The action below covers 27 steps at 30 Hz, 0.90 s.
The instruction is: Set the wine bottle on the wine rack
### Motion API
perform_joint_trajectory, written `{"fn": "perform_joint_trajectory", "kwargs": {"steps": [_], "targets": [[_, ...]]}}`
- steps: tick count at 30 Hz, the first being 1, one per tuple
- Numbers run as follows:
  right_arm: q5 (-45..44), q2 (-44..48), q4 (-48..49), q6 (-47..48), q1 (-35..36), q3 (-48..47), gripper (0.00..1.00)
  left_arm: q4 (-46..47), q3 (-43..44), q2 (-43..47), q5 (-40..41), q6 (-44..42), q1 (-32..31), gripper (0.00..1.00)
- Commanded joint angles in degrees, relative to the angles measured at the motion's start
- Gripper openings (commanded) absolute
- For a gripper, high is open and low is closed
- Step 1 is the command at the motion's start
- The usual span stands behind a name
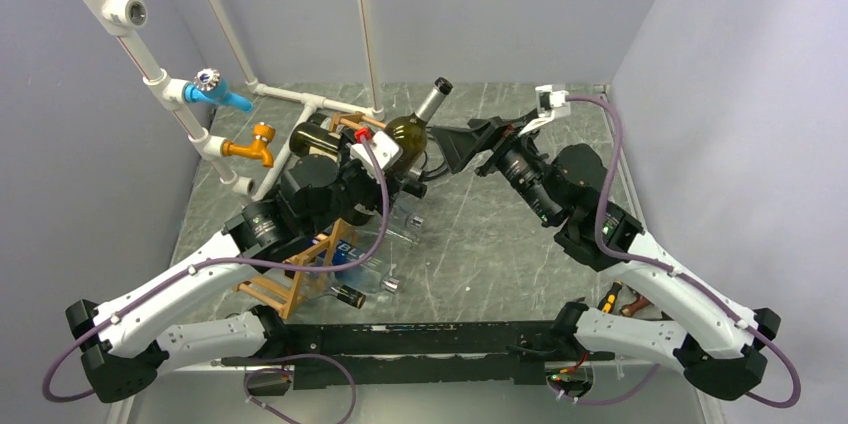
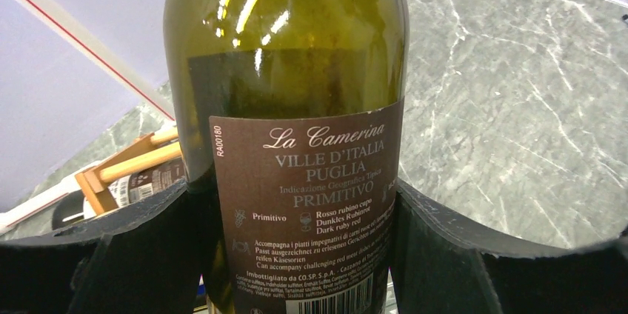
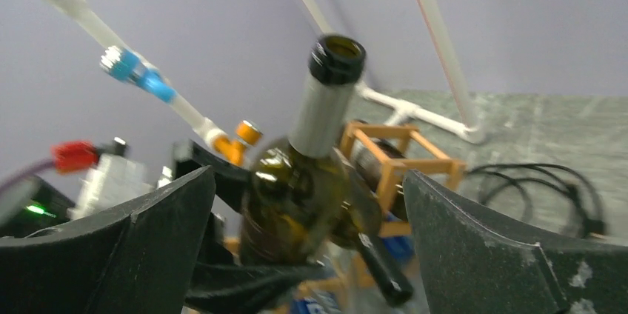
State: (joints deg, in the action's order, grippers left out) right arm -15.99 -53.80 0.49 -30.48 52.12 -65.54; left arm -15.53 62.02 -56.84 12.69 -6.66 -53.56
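The wine bottle (image 1: 408, 134) is dark green glass with a grey neck sleeve, held above the table with its neck pointing up and to the back right. My left gripper (image 1: 385, 159) is shut on its body. In the left wrist view the brown label of the bottle (image 2: 311, 181) fills the space between my black fingers (image 2: 474, 255). My right gripper (image 1: 452, 149) is open just right of the bottle, whose shoulder (image 3: 292, 195) shows ahead of the wide-apart fingers (image 3: 474, 240). The wine rack (image 1: 290, 279), of orange-brown sticks, stands under my left arm and shows behind the bottle (image 3: 392, 155).
Other dark bottles lie in the rack (image 1: 318, 139), one neck poking out at the front (image 1: 347, 295). White pipes with a blue tap (image 1: 215, 92) and an orange tap (image 1: 255, 144) run along the back left. A black cable (image 3: 540, 192) lies on the marble table (image 1: 500, 244).
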Motion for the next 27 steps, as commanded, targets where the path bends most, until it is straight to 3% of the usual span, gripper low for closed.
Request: {"fn": "perform_joint_trajectory", "kwargs": {"steps": [1,5,8,12,18,27], "targets": [[0.96,-0.73,-12.95,16.68,0.18,-7.23,1.00,6.24,1.88,2.48,2.66,-3.01,0.06,0.00],[0.08,-2.96,-25.10,38.83,0.18,-14.38,1.00,5.12,2.87,1.79,0.08,-4.37,0.11,0.00],[2.69,-1.97,-29.97,56.23,0.26,-13.96,1.00,4.45,3.36,0.79,-1.36,-4.95,0.11,0.00],[-1.78,0.48,-27.55,69.20,0.26,-10.19,1.00,2.78,4.33,-1.50,-2.98,-5.64,0.05,0.00],[8.67,4.96,-32.95,94.04,0.26,-6.75,1.00,2.22,4.64,-2.31,-4.18,-5.82,-1.16,0.00],[14.30,3.42,-36.29,108.17,0.26,-6.29,1.00,1.41,4.49,-3.52,-8.30,-8.40,-5.60,0.00]]}}
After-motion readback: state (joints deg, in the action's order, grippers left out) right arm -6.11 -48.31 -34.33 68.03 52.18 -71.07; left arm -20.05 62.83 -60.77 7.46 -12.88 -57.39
